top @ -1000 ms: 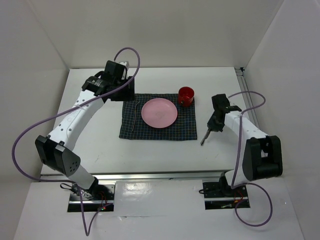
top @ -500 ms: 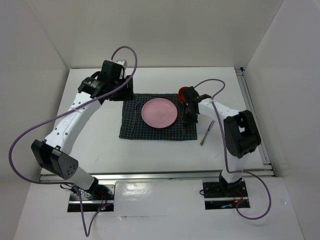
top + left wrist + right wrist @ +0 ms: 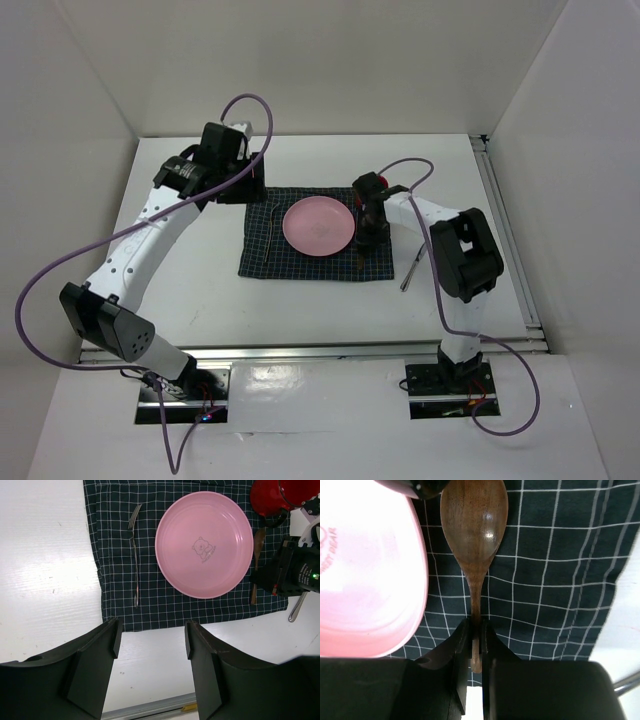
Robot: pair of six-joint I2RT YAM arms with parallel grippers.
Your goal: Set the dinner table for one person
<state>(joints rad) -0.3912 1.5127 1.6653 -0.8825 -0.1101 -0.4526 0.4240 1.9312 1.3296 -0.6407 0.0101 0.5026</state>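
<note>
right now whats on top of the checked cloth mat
A pink plate, a fork left of it, a red cup at the far right corner, and a wooden spoon right of the plate, clamped in the right gripper. Anything under the plate is hidden.

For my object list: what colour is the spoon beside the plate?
The spoon is dark brown wood; the right wrist view shows it best.
</note>
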